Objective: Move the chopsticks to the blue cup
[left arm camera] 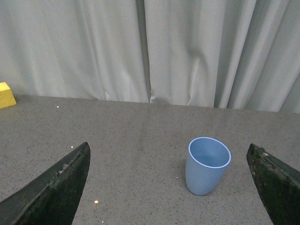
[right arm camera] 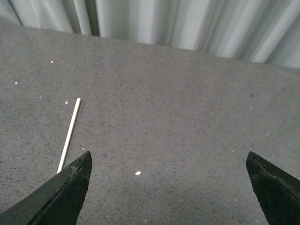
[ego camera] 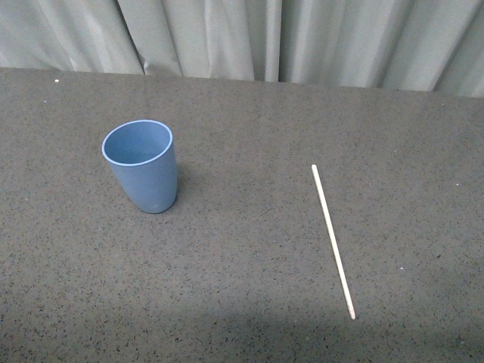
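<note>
Tabletop (ego camera: 242,318), speckled grey, before pale pleated curtains (ego camera: 227,38), bearing light-blue plastic tumbler (ego camera: 141,168) and thin cream stick (ego camera: 333,240); left gripper (left arm camera: 168,146) and right gripper (right arm camera: 168,153) gape empty.

light: dim, even | shadows: soft, faint | focus: sharp, perhaps slightly grainy

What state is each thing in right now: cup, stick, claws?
blue cup: upright on the table, nothing seen inside.
chopsticks: one stick, lying flat on the table, apart from the cup, not held.
left claw: open, holding nothing.
right claw: open, holding nothing.
</note>
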